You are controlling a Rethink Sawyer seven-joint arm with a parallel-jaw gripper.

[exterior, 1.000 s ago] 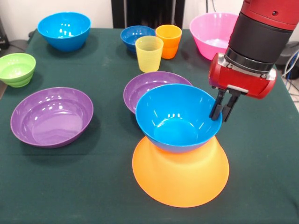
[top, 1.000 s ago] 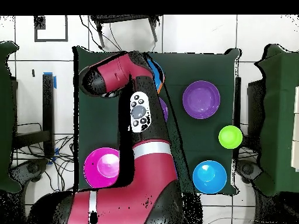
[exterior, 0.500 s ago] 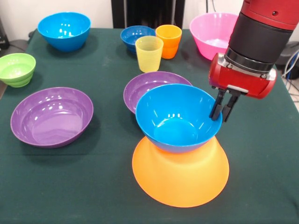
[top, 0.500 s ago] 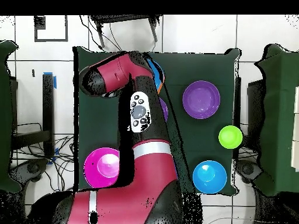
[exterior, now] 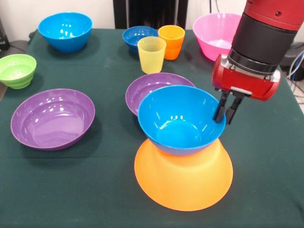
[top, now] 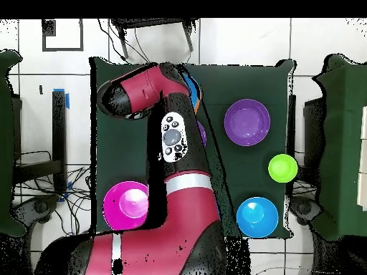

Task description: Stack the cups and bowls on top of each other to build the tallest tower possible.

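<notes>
The tower is a wide yellow-orange bowl [exterior: 183, 180] lying upside down with a bright blue bowl [exterior: 178, 121] sitting upright on it. My gripper [exterior: 224, 115] hangs over that blue bowl's right rim. Its fingers are a narrow gap apart and hold the rim. A purple bowl [exterior: 152, 88] sits right behind the tower. The yellow cup [exterior: 151, 54] and the orange cup [exterior: 171, 42] stand further back, next to a small dark blue bowl [exterior: 137, 37]. In the overhead view my arm [top: 172, 136] hides the tower and the cups.
A second purple bowl [exterior: 52, 118] sits at the left, but at the right in the overhead view [top: 247, 122]. The green bowl [exterior: 17, 70] is at the left edge. Another bright blue bowl [exterior: 65, 31] is far left. The pink bowl [exterior: 216, 35] is far right.
</notes>
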